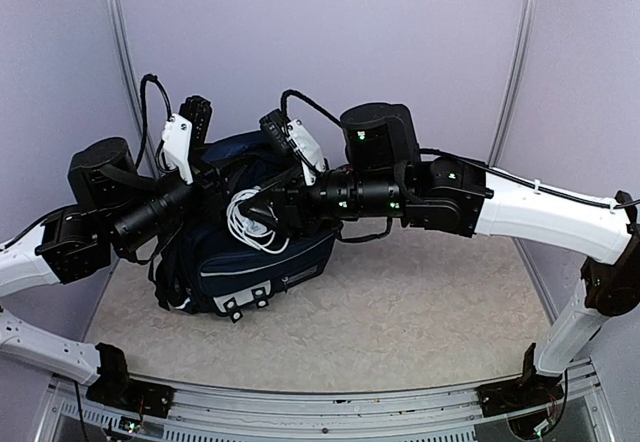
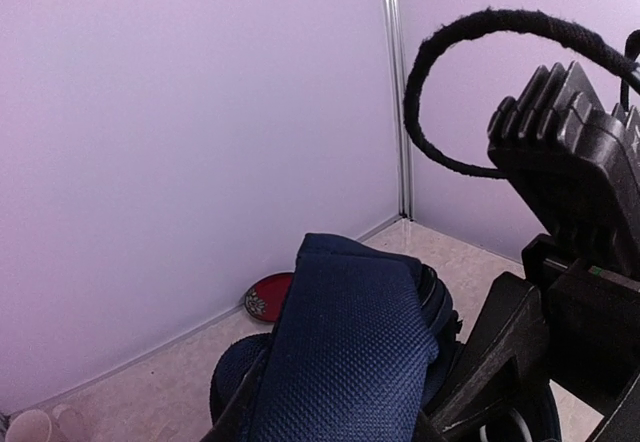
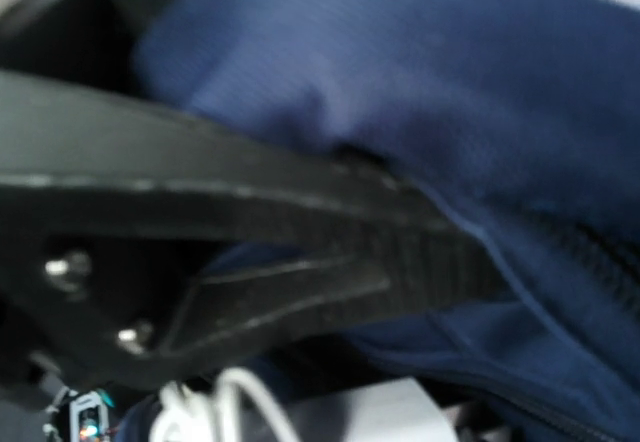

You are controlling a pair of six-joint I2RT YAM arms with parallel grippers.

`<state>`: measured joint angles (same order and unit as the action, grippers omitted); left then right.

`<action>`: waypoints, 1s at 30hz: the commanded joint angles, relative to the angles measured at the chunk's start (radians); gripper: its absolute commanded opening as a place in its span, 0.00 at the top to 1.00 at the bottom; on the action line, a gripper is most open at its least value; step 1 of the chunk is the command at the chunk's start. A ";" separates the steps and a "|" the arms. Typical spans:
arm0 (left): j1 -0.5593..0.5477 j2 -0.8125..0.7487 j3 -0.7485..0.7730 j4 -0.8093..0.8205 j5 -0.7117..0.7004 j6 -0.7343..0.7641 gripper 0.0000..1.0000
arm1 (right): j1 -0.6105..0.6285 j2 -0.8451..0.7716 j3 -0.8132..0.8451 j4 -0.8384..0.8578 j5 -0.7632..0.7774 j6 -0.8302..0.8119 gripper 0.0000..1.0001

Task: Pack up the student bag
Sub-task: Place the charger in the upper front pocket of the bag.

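A navy student bag (image 1: 262,262) sits slumped on the left half of the table (image 1: 430,302), with 2 robot arms meeting over its far top edge. The left pincer (image 1: 196,114) pinches a padded navy fold of the bag, lifted upright. The right pincer (image 1: 273,125), just beside it, seems to hold a white charger, though its view is blurred. A coiled white cable (image 1: 245,224) hangs from the right pincer. The bag looks soft, floppy and bulky, likely to sag; best gripped at its thick padded rim, not thin cloth
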<state>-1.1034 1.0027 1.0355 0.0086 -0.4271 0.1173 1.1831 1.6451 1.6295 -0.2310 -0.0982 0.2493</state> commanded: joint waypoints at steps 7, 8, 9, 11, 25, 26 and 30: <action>-0.006 -0.021 0.067 0.200 -0.070 -0.029 1.00 | -0.008 0.102 0.004 -0.360 0.233 0.035 0.85; -0.001 -0.022 0.065 0.197 -0.084 -0.025 1.00 | -0.007 0.089 0.002 -0.360 0.214 0.020 0.85; 0.004 -0.022 0.064 0.198 -0.099 -0.022 1.00 | -0.005 0.073 -0.006 -0.351 0.194 0.006 0.85; 0.013 -0.019 0.065 0.200 -0.117 -0.011 1.00 | 0.003 0.031 -0.043 -0.321 0.172 -0.021 0.85; 0.031 -0.034 0.083 0.232 -0.139 0.009 1.00 | 0.015 -0.032 -0.175 -0.335 0.244 0.010 0.87; 0.033 -0.040 0.079 0.238 -0.140 0.011 1.00 | 0.015 -0.035 -0.171 -0.349 0.259 0.012 0.87; 0.036 -0.040 0.071 0.258 -0.128 0.015 1.00 | 0.015 -0.038 -0.134 -0.385 0.283 -0.006 0.87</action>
<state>-1.1000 1.0294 1.0409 0.0284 -0.4686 0.1459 1.2213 1.5829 1.5318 -0.2825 0.0257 0.2180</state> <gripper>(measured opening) 0.302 0.497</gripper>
